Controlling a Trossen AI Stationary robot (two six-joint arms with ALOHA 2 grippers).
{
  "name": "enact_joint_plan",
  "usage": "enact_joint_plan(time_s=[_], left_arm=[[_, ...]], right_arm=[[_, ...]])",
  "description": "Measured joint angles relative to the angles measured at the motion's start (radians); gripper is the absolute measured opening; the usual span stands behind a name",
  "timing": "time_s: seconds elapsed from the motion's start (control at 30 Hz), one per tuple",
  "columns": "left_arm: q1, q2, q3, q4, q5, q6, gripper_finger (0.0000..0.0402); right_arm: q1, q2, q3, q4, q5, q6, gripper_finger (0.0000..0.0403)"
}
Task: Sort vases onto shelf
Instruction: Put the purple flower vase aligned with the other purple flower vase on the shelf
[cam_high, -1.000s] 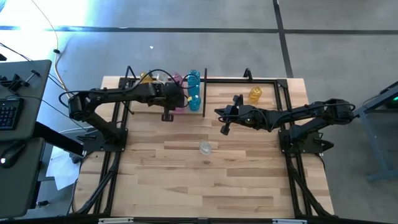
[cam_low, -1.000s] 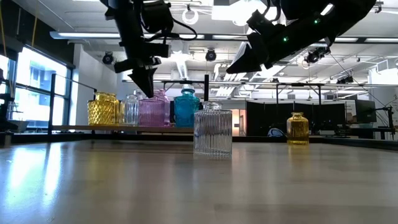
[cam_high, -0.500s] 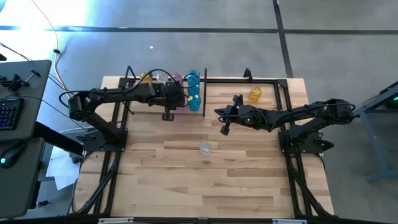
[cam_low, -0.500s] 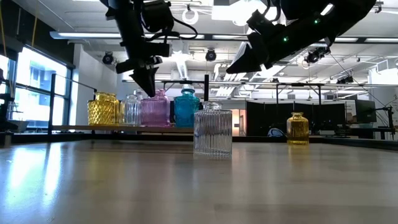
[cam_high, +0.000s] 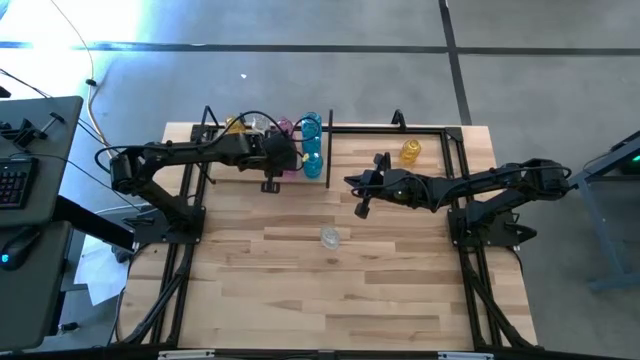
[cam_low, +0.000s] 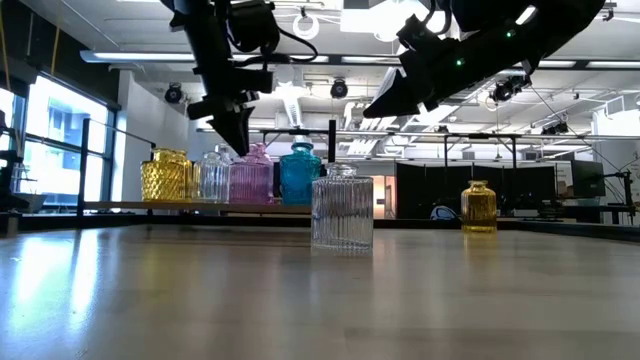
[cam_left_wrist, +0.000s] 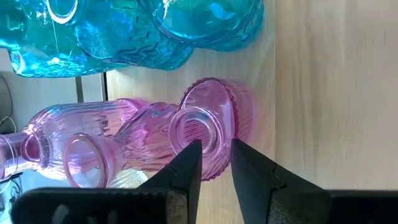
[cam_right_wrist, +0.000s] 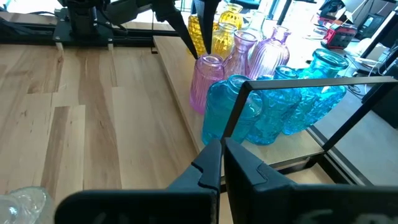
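Vases stand grouped at the right end of the shelf (cam_high: 390, 128), against the far edge of the wooden table (cam_high: 330, 290). In the low view the row reads, from the picture's left, yellow textured vase (cam_low: 165, 176), clear vase (cam_low: 212, 176), pink ribbed vase (cam_low: 251, 175), teal-blue vase (cam_low: 300, 173). The black upright divider rod (cam_low: 331, 160) rises just beside the teal-blue one.

The left gripper (cam_left_wrist: 214, 163) hangs directly over the neck of the pink ribbed vase; its fingers (cam_left_wrist: 186, 171) stand slightly apart, one over the rim and one beside it, and whether they touch the glass cannot be told. In the left wrist view a taller pink bottle vase (cam_left_wrist: 81, 140) stands just behind it, and three teal-blue vases (cam_left_wrist: 93, 34) stand beside.

The right gripper (cam_right_wrist: 222, 158) is raised above mid-table, fingers pressed together and holding nothing, and points toward the vase cluster.

A clear ribbed jar vase (cam_high: 329, 238) stands alone on the bare table near its centre, well apart from the shelf. A lone yellow vase (cam_high: 410, 152) stands on the table to the right of the shelf, near the right arm (cam_high: 480, 185). The left arm (cam_high: 190, 155) reaches across from the table's left side.
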Motion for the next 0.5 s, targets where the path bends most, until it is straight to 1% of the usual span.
enact_joint_plan(time_s=[0.1, 0.37, 0.5], left_arm=[[0.000, 0.000, 0.000, 0.003, -0.016, -0.012, 0.0075], [-0.009, 0.000, 0.000, 0.005, -0.024, -0.123, 0.0074], [-0.033, -0.007, 0.001, 0.002, -0.023, -0.128, 0.0074]], right_arm=[[0.000, 0.000, 0.000, 0.000, 0.000, 0.000, 0.0000], [0.000, 0.000, 0.000, 0.000, 0.000, 0.000, 0.0000], [0.000, 0.000, 0.000, 0.000, 0.000, 0.000, 0.0000]])
